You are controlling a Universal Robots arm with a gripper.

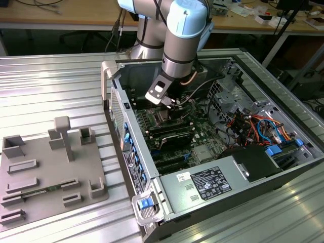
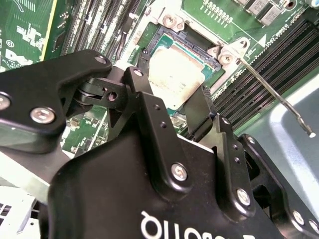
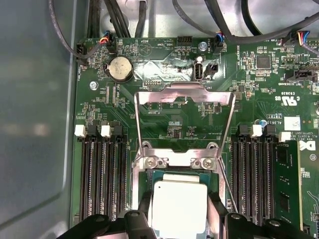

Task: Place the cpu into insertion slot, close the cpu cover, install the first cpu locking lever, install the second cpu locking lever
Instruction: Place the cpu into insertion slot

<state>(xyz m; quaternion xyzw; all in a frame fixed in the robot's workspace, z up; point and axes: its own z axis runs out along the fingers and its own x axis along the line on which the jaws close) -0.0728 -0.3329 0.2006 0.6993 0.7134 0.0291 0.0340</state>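
**Cpu at the slot, cover up**

The arm reaches down into the open case (image 1: 132,167), which lies on the table (image 1: 50,81) toward the exterior view's right. The claw (image 1: 169,105) is low over the board (image 3: 259,99).

In both wrist views its fingers (image 3: 145,211) bear on two opposite edges of the cpu (image 3: 178,206), with no gap to be seen. I read that as the claw closed on the cpu. The cpu sits within the rim of the slot (image 2: 162,37), level with it or just above; I cannot tell whether it is fully seated.

The step in hand looks like the first one, placing the cpu. The cover (image 3: 184,92) stands swung up from its hinge at one edge of the slot. A lever (image 2: 269,92) juts out free beside the slot, so closing and locking are not yet done.

Finishing this step calls for the cpu to lie flat and square inside the rim before the grip lets go. A tilted corner would ride on the rim.

Room is tight. The raised cover stands just beyond the cpu, and memory slots (image 3: 102,179) flank the slot on both sides. Cables (image 3: 119,15) hang along the far edge of the board. The way straight up from the slot looks clear.
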